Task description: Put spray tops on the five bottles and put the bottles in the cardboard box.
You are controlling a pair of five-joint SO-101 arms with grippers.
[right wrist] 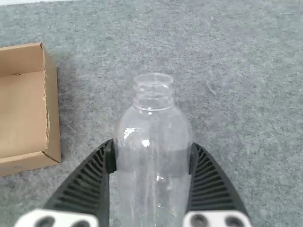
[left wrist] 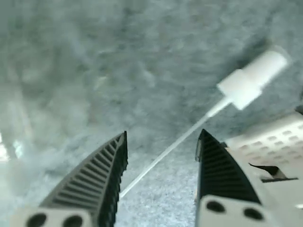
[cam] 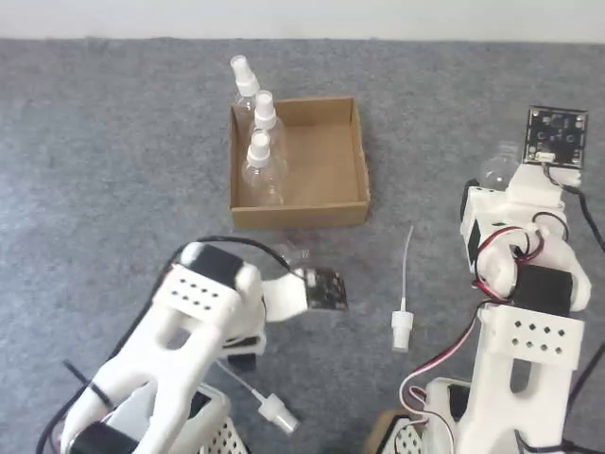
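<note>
The right gripper (right wrist: 151, 145) clamps a bare, slick bottle (right wrist: 152, 123) — it could twist when a top is pressed on. The left gripper (left wrist: 163, 134) hangs open over a spray top (left wrist: 251, 80), whose thin tube may bend or miss the neck. Three capped bottles (cam: 263, 165) stand in the box (cam: 302, 216) at twelve o'clock. There are two bare bottles and two loose tops — the second top (cam: 402, 329) lies at five o'clock.

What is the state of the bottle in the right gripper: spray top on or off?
Off. The bottle held in the right gripper shows a bare, open neck, with nothing fitted on it.
</note>
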